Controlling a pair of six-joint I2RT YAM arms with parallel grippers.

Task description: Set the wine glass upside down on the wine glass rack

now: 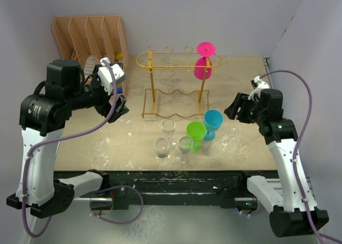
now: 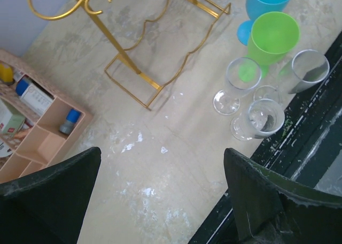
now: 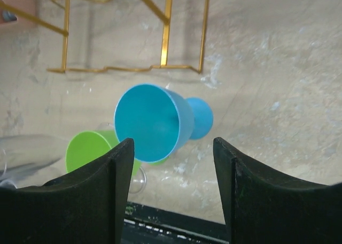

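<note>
"So, where is the wine glass rack [image 1: 173, 86], and is anything on it?"

"The golden wire rack stands upright toward the back of the table [image 1: 107, 142]. A pink wine glass [image 1: 203, 67] hangs upside down at the right end of its top rail, with the foot above the rail and the bowl below. The other loops on the rail are bare."

"What else is near the rack?"

"Just in front of its wavy base, five glasses stand upright in a cluster. A blue glass [image 1: 212, 123] is in front of the rack's right upright, and a green glass [image 1: 195, 134] is just beside it. Three clear glasses [image 1: 168, 129] are in front of the rack's middle. A peach slotted organizer [image 1: 91, 38] sits behind and to the left of the rack."

"And the two claws?"

"The left gripper [image 1: 120, 106] hangs to the left of the rack, apart from it. Its fingers are spread wide and hold nothing. The right gripper [image 1: 234, 107] is to the right of the rack, near the blue glass but not touching it. Its fingers are also parted and empty. The right wrist camera shows the blue glass's mouth through the gap between them."
</note>
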